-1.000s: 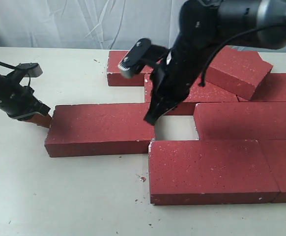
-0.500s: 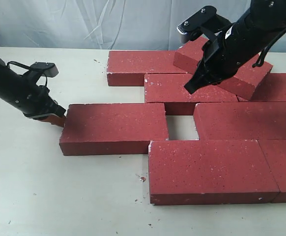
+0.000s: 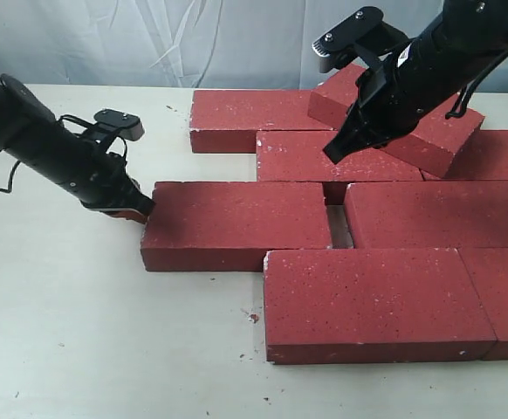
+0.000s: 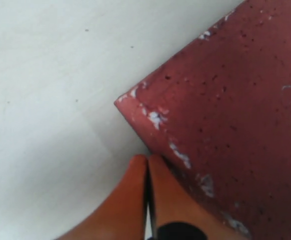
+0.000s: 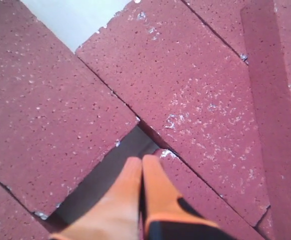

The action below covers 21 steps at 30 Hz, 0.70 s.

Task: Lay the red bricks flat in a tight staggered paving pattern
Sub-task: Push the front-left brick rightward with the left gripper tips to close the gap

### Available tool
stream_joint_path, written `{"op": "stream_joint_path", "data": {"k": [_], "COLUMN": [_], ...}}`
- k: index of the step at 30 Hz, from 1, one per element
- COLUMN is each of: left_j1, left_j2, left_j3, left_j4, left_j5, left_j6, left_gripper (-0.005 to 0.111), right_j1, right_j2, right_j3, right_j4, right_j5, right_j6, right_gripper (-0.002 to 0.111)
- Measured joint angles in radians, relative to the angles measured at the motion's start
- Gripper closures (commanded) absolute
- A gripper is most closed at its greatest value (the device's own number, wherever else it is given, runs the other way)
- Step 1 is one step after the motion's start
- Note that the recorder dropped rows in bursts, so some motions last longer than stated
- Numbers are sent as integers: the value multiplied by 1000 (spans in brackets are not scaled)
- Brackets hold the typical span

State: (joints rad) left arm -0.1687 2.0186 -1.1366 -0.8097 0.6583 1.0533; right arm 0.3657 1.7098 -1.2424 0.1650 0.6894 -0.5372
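Observation:
Several dark-red bricks lie flat on the pale table [image 3: 79,332]. My left gripper [image 3: 140,209] is shut and empty, its orange fingertips pressed against the left end of the middle-row brick [image 3: 236,224]; in the left wrist view the gripper [image 4: 148,159] touches that brick [image 4: 235,100] just below its chipped corner. A narrow gap [image 3: 337,227] separates this brick from its right neighbour [image 3: 437,214]. My right gripper [image 3: 331,155] is shut and empty, raised over the second-row brick [image 3: 311,157]; in the right wrist view it [image 5: 141,161] hangs above the gap. One brick [image 3: 411,118] lies tilted on others.
A back-row brick [image 3: 250,118] and a large front brick [image 3: 372,301] with another [image 3: 507,297] at its right complete the patch. Small red crumbs [image 3: 252,317] lie on the table near the front. A wrinkled white curtain [image 3: 149,39] hangs behind.
My left gripper has pushed the middle-row brick to the right, narrowing the gap to its neighbour. The right gripper has lifted from the gap and now hovers over the second row.

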Motion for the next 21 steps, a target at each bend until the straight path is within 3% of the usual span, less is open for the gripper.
{"op": "stream_joint_path", "data": {"k": [11,21], "left_j1": [-81,-101], "left_j2": [0,0], "left_j3": [-17,-17], "left_j4": [-4,-4], "left_j5": [-28,-56], "left_j6": [0,0], "left_gripper": [107,107], "right_j1": [0,0], "right_j2": [0,0], "right_j3": [0,0], "right_j4": [0,4], "right_j5": [0,-2], "right_j6": [0,0], "right_gripper": [109,109]}}
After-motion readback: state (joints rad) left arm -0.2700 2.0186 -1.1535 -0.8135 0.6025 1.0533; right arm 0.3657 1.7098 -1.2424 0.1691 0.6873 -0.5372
